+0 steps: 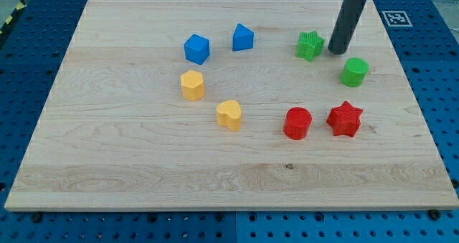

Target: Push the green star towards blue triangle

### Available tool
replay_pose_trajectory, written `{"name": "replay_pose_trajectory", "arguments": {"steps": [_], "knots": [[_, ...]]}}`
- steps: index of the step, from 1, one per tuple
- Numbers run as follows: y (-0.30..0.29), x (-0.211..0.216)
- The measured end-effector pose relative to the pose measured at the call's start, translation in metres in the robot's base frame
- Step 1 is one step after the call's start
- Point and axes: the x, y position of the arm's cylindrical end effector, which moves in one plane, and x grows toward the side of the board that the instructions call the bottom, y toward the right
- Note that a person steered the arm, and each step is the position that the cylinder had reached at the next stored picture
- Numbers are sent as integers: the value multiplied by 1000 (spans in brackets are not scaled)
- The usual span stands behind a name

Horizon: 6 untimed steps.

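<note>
- My tip (336,52), the end effector, was a bare rod with nothing to open or close; it stood just right of the green star (310,45).
- The blue triangle (242,37) lay left of the star, bare worktop (143,178) between.
- Eight blocks: two blue, two yellow, two red, two green.
- The worktop's bottom strip held none.

One camera looks down at a slant from the near edge, taking in the whole wooden board (143,178).
</note>
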Motion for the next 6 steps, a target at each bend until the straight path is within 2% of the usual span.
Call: {"name": "replay_pose_trajectory", "arguments": {"steps": [3,5,6], "knots": [[-34,1],[-35,-1],[-34,-44]]}}
